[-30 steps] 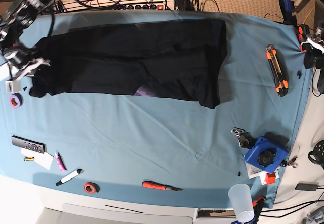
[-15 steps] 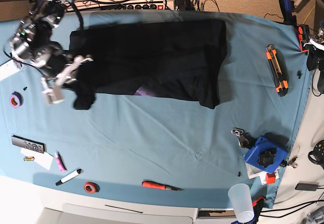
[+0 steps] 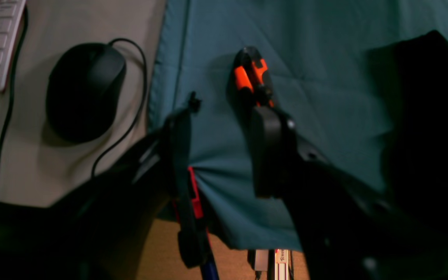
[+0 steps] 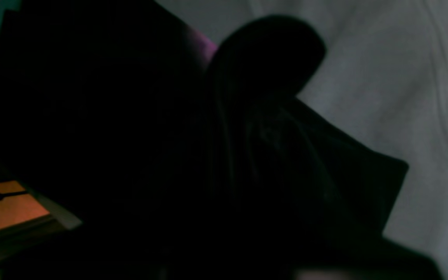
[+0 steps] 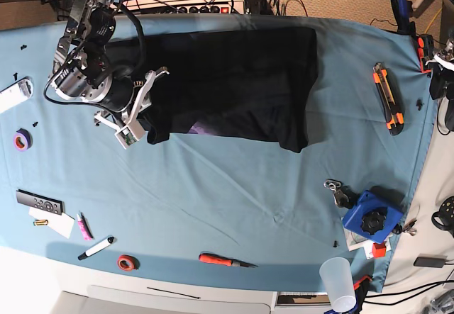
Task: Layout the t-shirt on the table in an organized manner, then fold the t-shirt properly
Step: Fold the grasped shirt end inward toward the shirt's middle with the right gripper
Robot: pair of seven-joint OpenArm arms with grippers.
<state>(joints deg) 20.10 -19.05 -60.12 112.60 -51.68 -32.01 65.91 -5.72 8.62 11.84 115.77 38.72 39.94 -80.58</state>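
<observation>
The t-shirt [image 5: 227, 80] lay folded along the table's [image 5: 213, 186] far edge. The right end effector [image 5: 135, 108] hung at its left fold, grip impossible to tell; the left end effector [image 3: 220, 151] stood released. The fold could spring back once freed

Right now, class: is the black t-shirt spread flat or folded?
Folded: the t-shirt lies doubled on the table, purple inner print showing at its edge.

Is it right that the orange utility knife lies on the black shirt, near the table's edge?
No. In the base view the knife lies on the bare blue table cloth, well clear of the shirt. It is indeed near the table's edge.
</observation>
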